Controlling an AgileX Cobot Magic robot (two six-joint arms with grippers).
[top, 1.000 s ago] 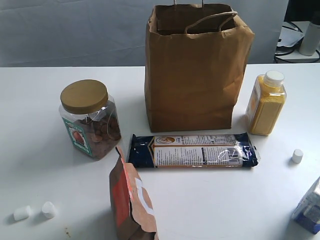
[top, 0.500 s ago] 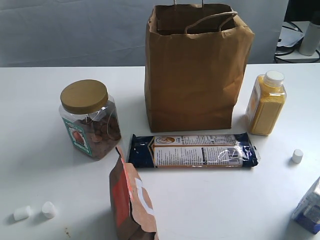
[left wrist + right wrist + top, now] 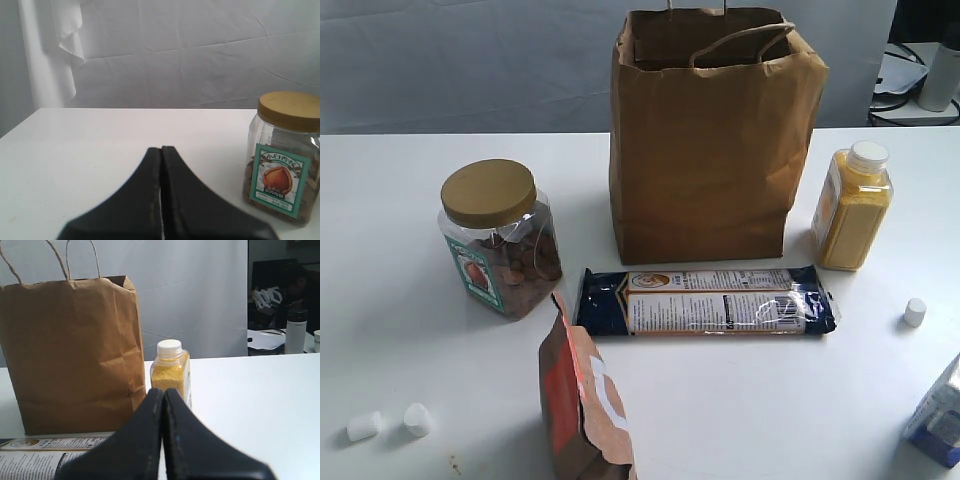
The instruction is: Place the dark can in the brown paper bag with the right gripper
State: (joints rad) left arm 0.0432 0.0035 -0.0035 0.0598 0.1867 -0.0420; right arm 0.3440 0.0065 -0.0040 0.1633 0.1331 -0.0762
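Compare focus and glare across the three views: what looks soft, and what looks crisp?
Left wrist view: the shut left claw is soft, the hazelnut jar crisp. Right wrist view: the right claw is blurred, the brown paper bag and yellow bottle sharp. Exterior view: even light, glare on the dark-blue packet.

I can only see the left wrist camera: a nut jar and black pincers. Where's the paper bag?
Observer: The bag stands upright on the table, to the jar's right in the exterior view, just behind a long blue packet.
Operator: Is a dark can anywhere?
Observer: No can shows in any view, and the inside bottom of the bag is hidden from every camera.
Operator: What's the right gripper doing?
Observer: The right gripper is shut and empty. It faces the bag and a yellow bottle.
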